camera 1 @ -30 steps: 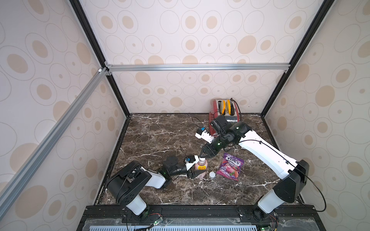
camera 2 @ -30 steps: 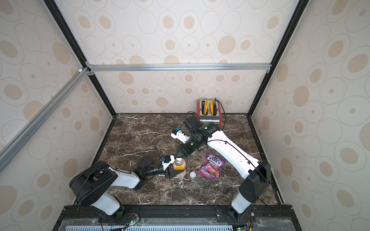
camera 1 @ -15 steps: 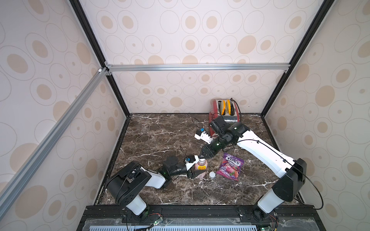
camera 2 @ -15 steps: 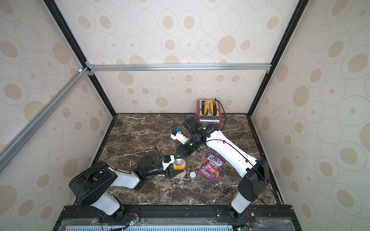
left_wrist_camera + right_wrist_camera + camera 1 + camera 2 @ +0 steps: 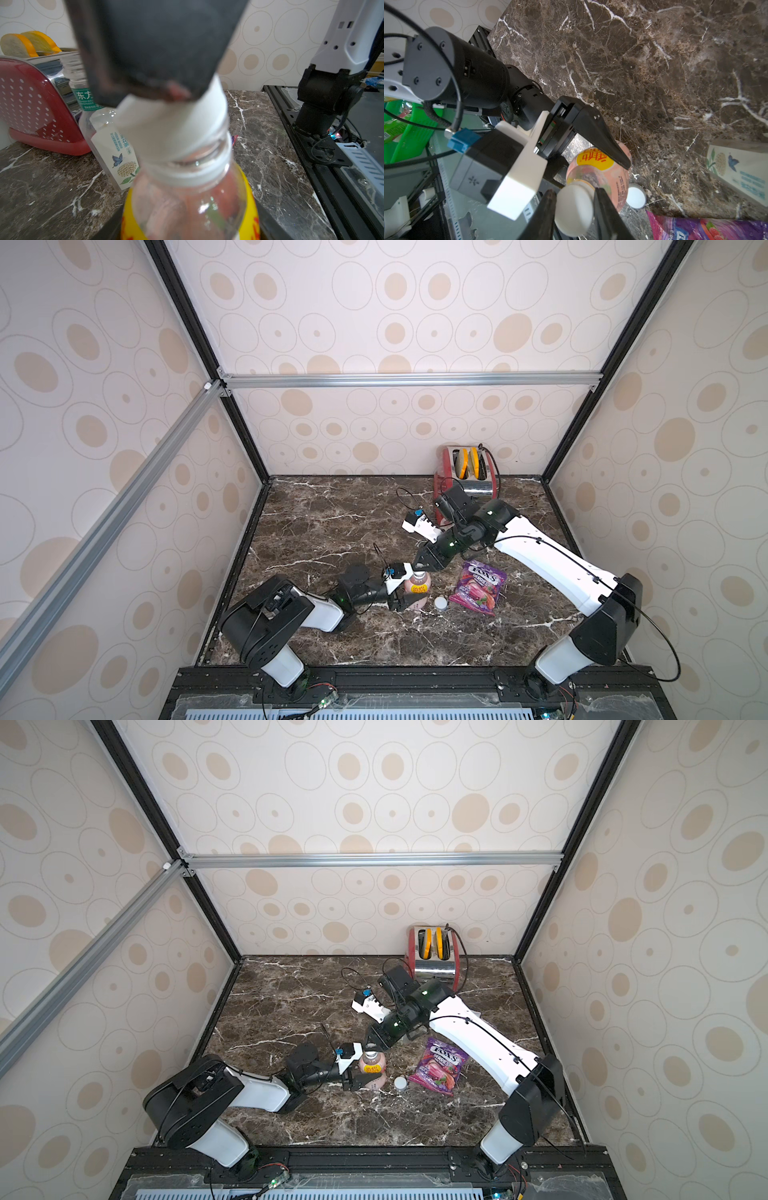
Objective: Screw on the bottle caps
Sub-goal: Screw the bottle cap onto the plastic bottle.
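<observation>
The pink bottle (image 5: 417, 591) with the yellow-red label stands near the table's front, and my left gripper (image 5: 409, 593) is shut on its body. One left finger (image 5: 602, 143) lies across the label. My right gripper (image 5: 574, 192) comes down from above and is shut on a white cap (image 5: 571, 218) at the neck. In the left wrist view this cap (image 5: 174, 128) sits tilted on the neck, under a dark right finger (image 5: 155, 52). A second white cap (image 5: 441, 604) lies on the table beside the bottle. The clear bottle (image 5: 110, 135) with the white-green label stands uncapped in front of the toaster.
A purple candy bag (image 5: 478, 585) lies just right of the loose cap. A red toaster (image 5: 465, 472) with yellow slices stands at the back wall. My right forearm (image 5: 540, 556) spans the table's right half. A green basket (image 5: 411, 124) sits beyond the table's edge.
My right gripper's jaws have closed in on the cap on top of the pink bottle. The left arm and the bottle have stayed where they were.
</observation>
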Robot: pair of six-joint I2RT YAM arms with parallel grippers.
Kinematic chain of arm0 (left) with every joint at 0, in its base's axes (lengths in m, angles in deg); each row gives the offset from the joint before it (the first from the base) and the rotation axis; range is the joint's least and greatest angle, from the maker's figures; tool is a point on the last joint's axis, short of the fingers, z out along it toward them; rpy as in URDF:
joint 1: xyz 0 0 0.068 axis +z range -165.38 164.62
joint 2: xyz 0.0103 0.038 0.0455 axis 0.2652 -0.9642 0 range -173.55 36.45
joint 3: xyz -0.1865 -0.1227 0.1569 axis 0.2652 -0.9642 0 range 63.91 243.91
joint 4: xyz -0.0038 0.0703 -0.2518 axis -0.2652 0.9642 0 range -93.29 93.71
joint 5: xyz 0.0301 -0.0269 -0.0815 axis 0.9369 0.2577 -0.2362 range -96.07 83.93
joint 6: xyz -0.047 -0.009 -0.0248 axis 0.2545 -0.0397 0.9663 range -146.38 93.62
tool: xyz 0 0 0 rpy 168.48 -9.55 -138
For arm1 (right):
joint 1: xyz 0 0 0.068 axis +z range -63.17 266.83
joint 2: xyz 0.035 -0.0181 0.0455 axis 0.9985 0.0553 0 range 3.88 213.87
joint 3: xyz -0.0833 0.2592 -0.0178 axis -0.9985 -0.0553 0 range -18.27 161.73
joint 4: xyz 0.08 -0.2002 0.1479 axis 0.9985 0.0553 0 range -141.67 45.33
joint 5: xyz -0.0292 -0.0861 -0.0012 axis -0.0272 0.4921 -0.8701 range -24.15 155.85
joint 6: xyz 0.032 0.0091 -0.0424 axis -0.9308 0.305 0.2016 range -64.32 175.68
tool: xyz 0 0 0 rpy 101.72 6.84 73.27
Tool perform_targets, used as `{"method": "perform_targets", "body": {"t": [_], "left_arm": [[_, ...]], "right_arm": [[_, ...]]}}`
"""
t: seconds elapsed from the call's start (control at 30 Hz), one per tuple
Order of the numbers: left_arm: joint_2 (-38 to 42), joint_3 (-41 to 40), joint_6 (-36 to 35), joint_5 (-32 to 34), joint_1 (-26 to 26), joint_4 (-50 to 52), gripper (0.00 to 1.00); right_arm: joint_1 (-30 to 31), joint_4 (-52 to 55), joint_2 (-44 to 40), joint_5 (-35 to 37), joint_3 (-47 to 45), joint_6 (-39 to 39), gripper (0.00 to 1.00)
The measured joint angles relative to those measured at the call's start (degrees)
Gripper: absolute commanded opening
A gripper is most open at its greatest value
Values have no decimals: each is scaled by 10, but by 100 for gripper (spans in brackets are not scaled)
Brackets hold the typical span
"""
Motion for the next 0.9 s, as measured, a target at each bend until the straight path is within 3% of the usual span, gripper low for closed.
{"method": "perform_targets", "body": {"t": [0.6,0.9], "left_arm": [[3,0,3,7,-1,5,70],[3,0,4,9,-1,5,70]], "right_arm": [[1,-84,-72,20,-93,4,31],[1,-86,-76,24,-94,4,31]]}}
